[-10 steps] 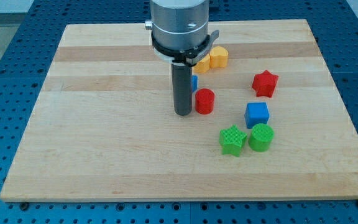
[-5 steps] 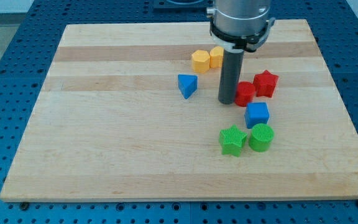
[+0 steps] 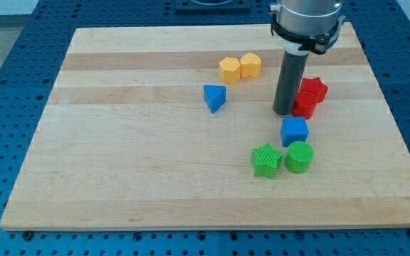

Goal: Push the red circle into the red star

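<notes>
The red circle [image 3: 305,106] sits at the board's right side, pressed against the red star [image 3: 314,89] just above and to its right. My tip [image 3: 285,112] stands on the board touching the red circle's left side. The rod hides part of the circle's left edge and part of the star.
A blue cube [image 3: 294,131] lies just below the red circle. A green star [image 3: 266,160] and a green circle [image 3: 299,156] sit below that. A blue triangle [image 3: 214,97] is to the tip's left. Two yellow blocks [image 3: 230,70] [image 3: 250,65] lie near the top. The wooden board's right edge [image 3: 390,121] is close.
My tip has moved to the view's right, pushing the red circle right until it touches the red star. The star has shifted slightly right and up.
</notes>
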Controlling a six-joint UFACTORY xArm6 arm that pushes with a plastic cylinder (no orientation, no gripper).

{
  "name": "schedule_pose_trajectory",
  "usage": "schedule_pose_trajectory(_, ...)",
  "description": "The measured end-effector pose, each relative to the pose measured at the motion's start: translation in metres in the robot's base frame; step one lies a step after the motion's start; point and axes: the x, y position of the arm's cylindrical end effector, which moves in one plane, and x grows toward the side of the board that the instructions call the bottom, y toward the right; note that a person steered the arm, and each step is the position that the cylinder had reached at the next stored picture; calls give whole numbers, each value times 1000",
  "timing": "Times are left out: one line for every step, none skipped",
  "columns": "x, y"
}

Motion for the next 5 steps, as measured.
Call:
schedule_pose_trajectory(4,0)
schedule_pose_trajectory(11,0)
schedule_pose_trajectory(26,5)
schedule_pose_trajectory(31,36)
schedule_pose_trajectory(35,67)
